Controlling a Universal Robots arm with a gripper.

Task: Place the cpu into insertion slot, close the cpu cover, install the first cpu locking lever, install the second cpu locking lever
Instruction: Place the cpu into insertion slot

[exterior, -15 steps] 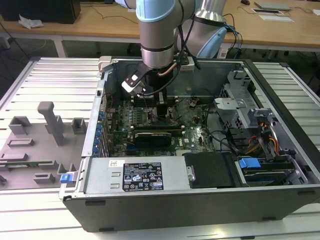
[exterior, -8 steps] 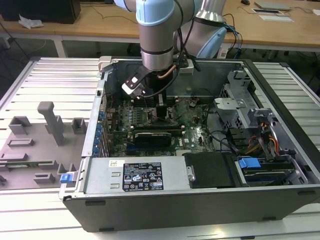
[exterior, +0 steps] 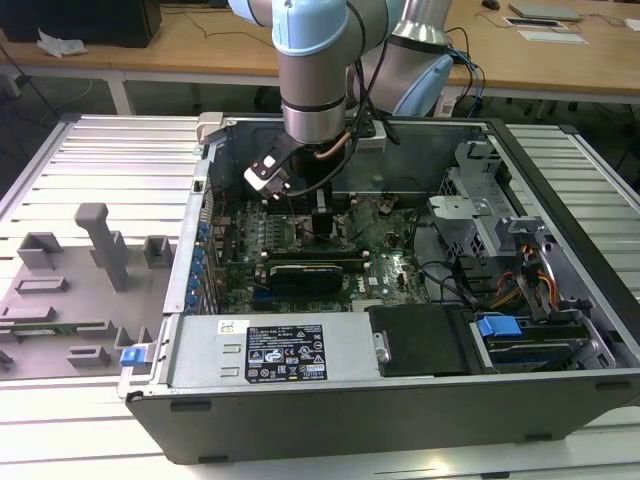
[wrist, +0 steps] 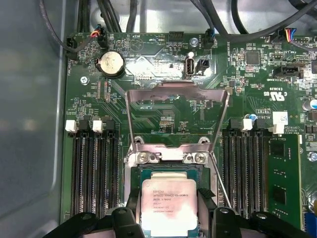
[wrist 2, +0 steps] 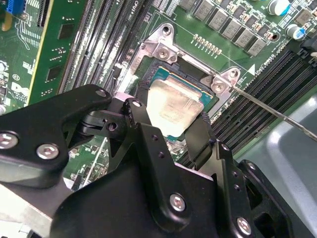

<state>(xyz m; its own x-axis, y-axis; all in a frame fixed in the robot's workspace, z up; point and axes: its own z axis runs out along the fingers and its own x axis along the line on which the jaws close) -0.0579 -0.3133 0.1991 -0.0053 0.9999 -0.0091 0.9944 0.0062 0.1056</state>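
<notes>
In both wrist views the cpu (wrist: pixel 170 208) (wrist 2: pixel 173 104), a pale metal square, lies level in or just over the insertion slot (wrist: pixel 148 171) (wrist 2: pixel 159 74). My gripper (wrist: pixel 170 198) (wrist 2: pixel 171 116) is shut on the cpu, with a black finger against each of two opposite edges. The cpu cover (wrist: pixel 178 88), a thin silver frame with a large window, stands raised on its hinge behind the slot. A thin wire locking lever (wrist: pixel 222 186) (wrist 2: pixel 272 109) sticks out free beside the slot. In the exterior view the gripper (exterior: pixel 320 212) reaches down into the open computer case (exterior: pixel 300 400) over the motherboard.
Black memory slots (wrist: pixel 91 173) (wrist: pixel 245 168) flank the socket closely on both sides. A coin battery (wrist: pixel 111 63) and cables (wrist: pixel 114 15) sit beyond the cover. In the exterior view, drive cages (exterior: pixel 480 215) fill the case's right, and a grey fixture tray (exterior: pixel 70 290) lies at the left.
</notes>
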